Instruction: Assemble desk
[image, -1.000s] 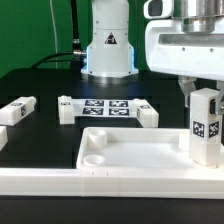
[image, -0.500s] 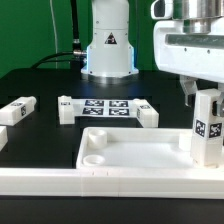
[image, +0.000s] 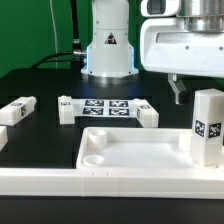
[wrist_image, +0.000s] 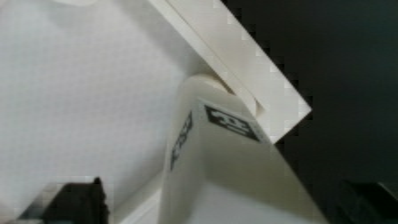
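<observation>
Gripper hangs open above the desk's upright leg. In the wrist view its two dark fingertips stand wide apart with the leg between them, neither pressing on it. In the exterior view only one finger shows, up and to the exterior view's left of the leg's top and clear of it.

The desk's slab lies flat like a shallow rimmed tray on the black table. The leg stands upright inside the slab, in the front corner on the exterior view's right. Two round sockets show as ringed hollows at the slab's other end. A long white rail runs just in front of the slab.

Three more legs lie on the table behind the slab. One is far to the exterior view's left. The other two lie at either end of the marker board.

Black-and-white square tags mark the upright leg, two facing the exterior camera and two seen from the wrist. The lying legs and the marker board carry the same kind of tag. These are block patterns, not letters. The robot's white base bears a black triangle sign, its inner symbol too small to make out.
</observation>
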